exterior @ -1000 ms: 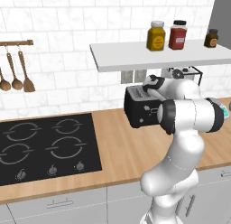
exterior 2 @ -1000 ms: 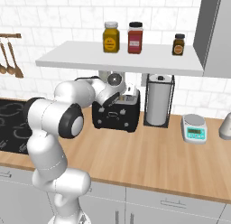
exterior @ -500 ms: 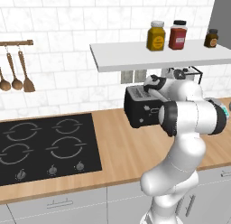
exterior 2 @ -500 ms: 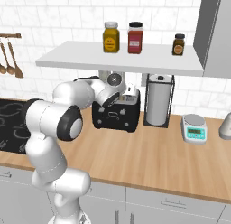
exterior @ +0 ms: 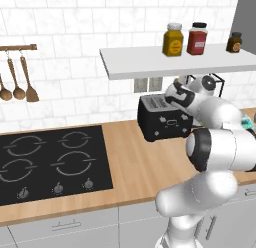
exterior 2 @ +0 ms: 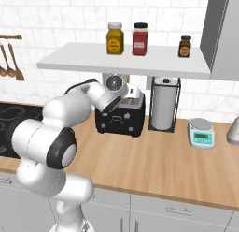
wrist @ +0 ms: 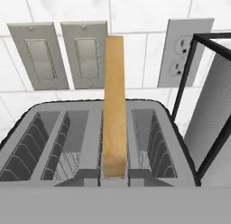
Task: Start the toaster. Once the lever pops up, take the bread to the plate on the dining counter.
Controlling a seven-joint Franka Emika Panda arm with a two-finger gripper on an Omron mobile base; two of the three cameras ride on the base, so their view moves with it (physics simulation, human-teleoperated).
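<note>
Claw [wrist: 113,174] clamped on bread [wrist: 113,105], pinching slice's near edge. Slice edge-on, long axis running straight away from claw, above toaster [wrist: 90,142] in line with one of its slots. Toaster on worktop [exterior 2: 163,156] below shelf [exterior 2: 126,62]. Likely next: lift clear, carry to plate.

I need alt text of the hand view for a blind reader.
A tan bread slice, seen edge-on, is pinched at its lower end between the shut jaws above the toaster and its empty slots. Behind are two wall switches, an outlet and a black wire holder at right.
</note>
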